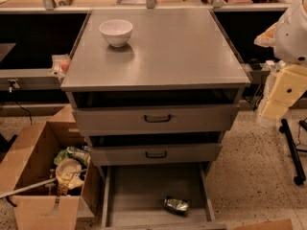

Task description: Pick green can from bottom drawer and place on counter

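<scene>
Broad grey counter (192, 56) across the middle: flat, square, wider than everything beneath. A fair landing place, judging by the bare stretch toward its front and right.

Below it, the bottom drawer (144, 186), drawn right out toward the camera, shallow and low-walled. Probably left that way to allow a reach straight down.

To the left, on the speckled floor (249, 176), a cardboard box (29, 152) with flaps spread, full of odds and ends. No part in the job.

Between counter and bottom drawer, two upper drawers (156, 119), grey fronts with dark handles, each a little way out and overhanging the back of the bottom drawer. Hence only the front part of that lowest drawer open from above.

At the right edge, just beside the counter's right side and a little below its front edge, the gripper (274, 110): pale, on the white arm, high above the bottom drawer and well apart from it. Wide open. Judged as not yet started down.

At the counter's back left, a white bowl (116, 31), upright, well away from any likely set-down spot.

Smallest of all, the green can (176, 205): inside the bottom drawer, front right, near the right wall but apart from it, lying on its side. Long axis roughly across the drawer, left to right, dipping slightly rightward. Top and bottom ends not to be told apart. Lying so, apt to roll toward front or back if nudged, calling for a grip across the body.
</scene>
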Motion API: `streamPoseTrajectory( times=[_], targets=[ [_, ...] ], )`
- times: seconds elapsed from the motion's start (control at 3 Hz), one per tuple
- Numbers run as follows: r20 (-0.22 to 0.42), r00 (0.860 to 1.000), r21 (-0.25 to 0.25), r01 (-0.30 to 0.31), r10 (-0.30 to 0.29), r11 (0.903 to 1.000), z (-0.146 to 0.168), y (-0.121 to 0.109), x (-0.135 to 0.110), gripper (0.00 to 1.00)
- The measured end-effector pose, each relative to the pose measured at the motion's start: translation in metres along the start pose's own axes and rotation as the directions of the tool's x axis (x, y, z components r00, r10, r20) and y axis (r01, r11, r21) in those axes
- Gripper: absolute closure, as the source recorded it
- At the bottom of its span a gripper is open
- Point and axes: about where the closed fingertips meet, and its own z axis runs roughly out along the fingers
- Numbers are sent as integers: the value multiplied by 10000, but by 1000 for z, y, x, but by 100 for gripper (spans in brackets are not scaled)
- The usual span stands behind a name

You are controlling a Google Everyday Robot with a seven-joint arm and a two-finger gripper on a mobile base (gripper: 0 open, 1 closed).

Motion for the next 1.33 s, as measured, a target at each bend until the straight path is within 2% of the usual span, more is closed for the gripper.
streamPoseTrajectory(
  times=[0.33, 0.67, 1.0, 1.33],
  targets=[
    [0, 10000, 0, 0, 0, 10000, 0, 0, 0, 0],
    [45, 10000, -134, 43, -42, 9999, 33, 2, 5, 0],
    [383, 9990, -638, 238, -214, 9977, 95, 18, 10, 0],
    [745, 9970, -1431, 318, -213, 9892, 156, 41, 12, 0]
  ],
)
